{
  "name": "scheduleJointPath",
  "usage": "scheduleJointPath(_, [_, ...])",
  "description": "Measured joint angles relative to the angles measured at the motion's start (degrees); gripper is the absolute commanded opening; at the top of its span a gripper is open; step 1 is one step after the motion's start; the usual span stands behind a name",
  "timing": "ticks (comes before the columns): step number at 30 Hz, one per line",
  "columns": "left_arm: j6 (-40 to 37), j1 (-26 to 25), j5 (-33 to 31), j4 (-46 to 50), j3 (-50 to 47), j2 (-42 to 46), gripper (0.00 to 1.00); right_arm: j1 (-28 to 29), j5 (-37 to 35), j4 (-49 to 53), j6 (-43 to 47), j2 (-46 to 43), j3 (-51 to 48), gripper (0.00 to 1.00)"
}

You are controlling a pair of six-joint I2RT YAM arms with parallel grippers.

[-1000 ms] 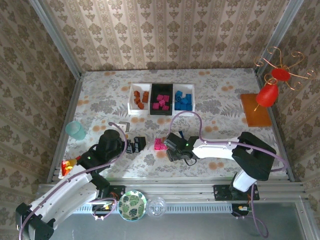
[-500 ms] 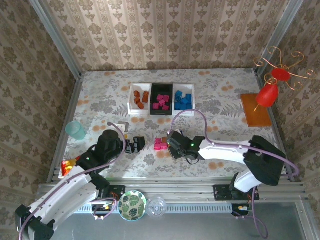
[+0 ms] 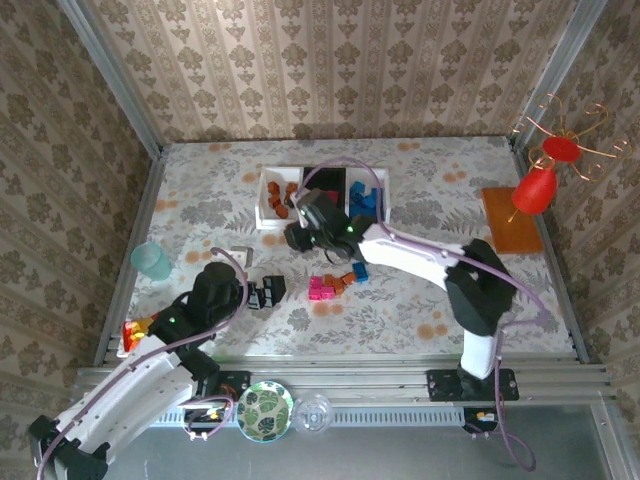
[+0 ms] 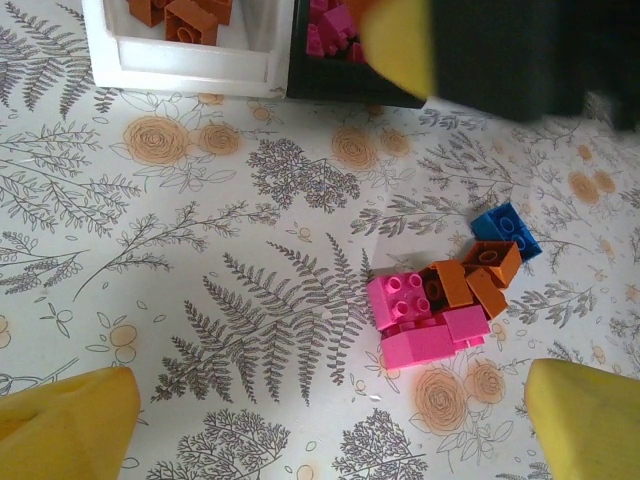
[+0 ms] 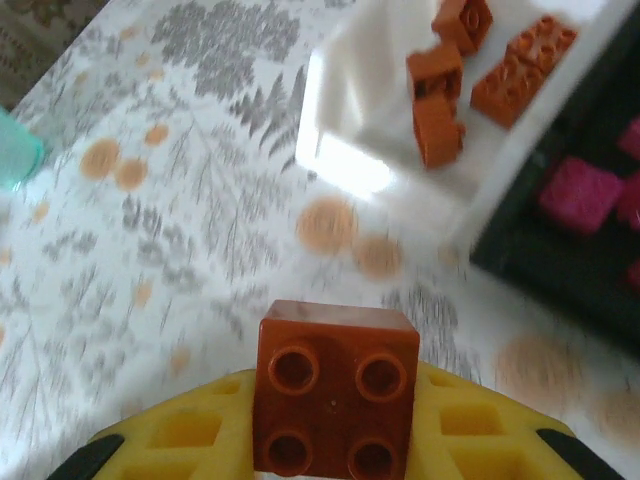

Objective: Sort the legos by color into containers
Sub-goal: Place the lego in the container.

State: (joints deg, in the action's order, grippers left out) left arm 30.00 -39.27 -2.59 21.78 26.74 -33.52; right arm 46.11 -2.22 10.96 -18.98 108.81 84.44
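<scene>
- Right end effector (image 3: 298,238) — yellow moulded fingers (image 5: 450,400) with square recesses are closed on one orange-brown brick (image 5: 335,400). The brick is square, glossy plastic, with four round studs facing the wrist camera. The end effector hangs just in front of the containers (image 3: 262,198), at the near-left corner of the row.
- Containers: three rectangular open bins joined in a row.
  - The left white bin (image 5: 350,110) holds orange-brown bricks (image 5: 470,70).
  - The middle black bin (image 5: 520,255) holds magenta bricks (image 5: 585,190).
  - The right bin holds blue ones (image 3: 368,200).
- Left end effector (image 3: 268,293) — fingers are spread wide and hold nothing. Its smooth yellow fingertips (image 4: 65,420) sit at the bottom corners of its wrist view. It is on the near side of the containers, well apart from them.
- Loose legos (image 4: 440,305) lie in a small heap on the counter (image 4: 200,250), on the near side of the containers. Studded magenta pieces touch each other, and orange-brown pieces lie tilted against them. One blue brick (image 4: 505,232) is just beside the heap.
- Counter surface: a pale sheet printed with grey ferns and orange roses.
- A translucent teal cup (image 3: 152,260) stands left of the containers, well apart.
</scene>
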Motion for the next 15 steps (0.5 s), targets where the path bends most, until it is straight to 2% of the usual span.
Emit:
scheduleJointPath(8, [0.0,0.24,0.0,1.51,0.68,0.0,1.0,-5.31,1.73,5.73,-1.16,21.92,27.56,0.26])
scheduleJointPath(10, [0.0,0.37,0.0,1.88,0.68,0.0,1.0,-6.1,1.81,7.89,-1.88,26.16,34.18,0.32])
scheduleJointPath(13, [0.0,0.42,0.0,2.08,0.68,-0.02,1.0,-6.88,2.16,11.02,-3.87,31.08,42.69,0.5])
scheduleJointPath(15, [0.0,0.42,0.02,2.08,0.68,-0.17,1.0,-7.41,2.97,12.24,-5.03,33.05,46.4,0.57])
